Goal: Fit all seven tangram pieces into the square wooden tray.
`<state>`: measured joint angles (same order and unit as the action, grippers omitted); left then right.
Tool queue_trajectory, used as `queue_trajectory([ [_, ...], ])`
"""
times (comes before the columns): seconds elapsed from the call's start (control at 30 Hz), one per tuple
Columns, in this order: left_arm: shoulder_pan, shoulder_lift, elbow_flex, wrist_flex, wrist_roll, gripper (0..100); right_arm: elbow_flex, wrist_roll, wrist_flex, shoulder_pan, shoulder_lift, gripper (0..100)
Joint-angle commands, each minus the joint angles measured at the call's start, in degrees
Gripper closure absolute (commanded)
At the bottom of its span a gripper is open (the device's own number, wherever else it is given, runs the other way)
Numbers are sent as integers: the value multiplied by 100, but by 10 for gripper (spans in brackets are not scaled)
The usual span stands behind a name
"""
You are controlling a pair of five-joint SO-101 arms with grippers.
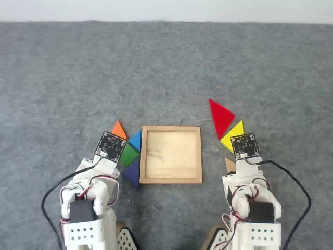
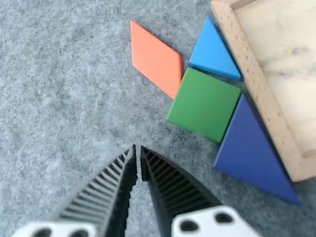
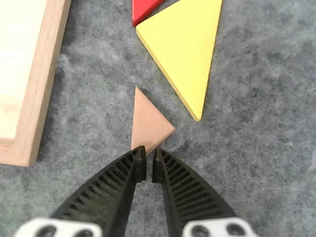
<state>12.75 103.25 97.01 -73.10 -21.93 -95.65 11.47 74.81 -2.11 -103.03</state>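
Wooden and bare, the tray [image 1: 170,180] sits on the grey desk between the two arms. The left claw [image 2: 138,148] is pinched almost closed on nothing, with the green square [image 2: 205,103] just ahead of it. The right claw [image 3: 149,150], equally narrow, has its tips at the near edge of the tan triangle [image 3: 148,126]. The pieces look thin, stiff and light; I'd pinch across opposite edges.

Grey felt table [image 1: 166,62] bears the tray [image 1: 170,180] between left claw [image 2: 138,150] and right claw [image 3: 148,153]. Beyond the left: orange rhomboid [image 2: 155,57], blue triangle [image 2: 212,52], green square [image 2: 205,103], navy triangle [image 2: 252,153]. At the right's tips: tan triangle [image 3: 148,123]; farther, yellow triangle [image 3: 185,49], red triangle [image 3: 143,7].
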Motion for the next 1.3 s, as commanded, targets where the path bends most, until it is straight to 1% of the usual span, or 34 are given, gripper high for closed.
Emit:
queue_trajectory([
  [0.0,-35,97,-57,-26,0,986,-79,-53,31,40,-101,952],
  [0.53,-35,97,-57,-26,0,986,-79,-44,-48,31,-101,950],
  [0.7,-35,97,-57,-26,0,986,-79,-44,-1095,57,-101,950],
  [0.87,-35,97,-57,-26,0,986,-62,-35,-2352,40,-101,950],
  [0.93,-35,97,-57,-26,0,986,18,-53,-2668,13,-101,950],
  [1.03,-35,97,-57,-26,0,986,431,-79,-2510,-119,-101,950],
  [1.2,-35,97,-57,-26,0,986,1943,-264,-1385,-224,-92,950],
  [1.27,-35,97,-57,-26,0,986,2435,-255,-1112,-242,40,950],
])
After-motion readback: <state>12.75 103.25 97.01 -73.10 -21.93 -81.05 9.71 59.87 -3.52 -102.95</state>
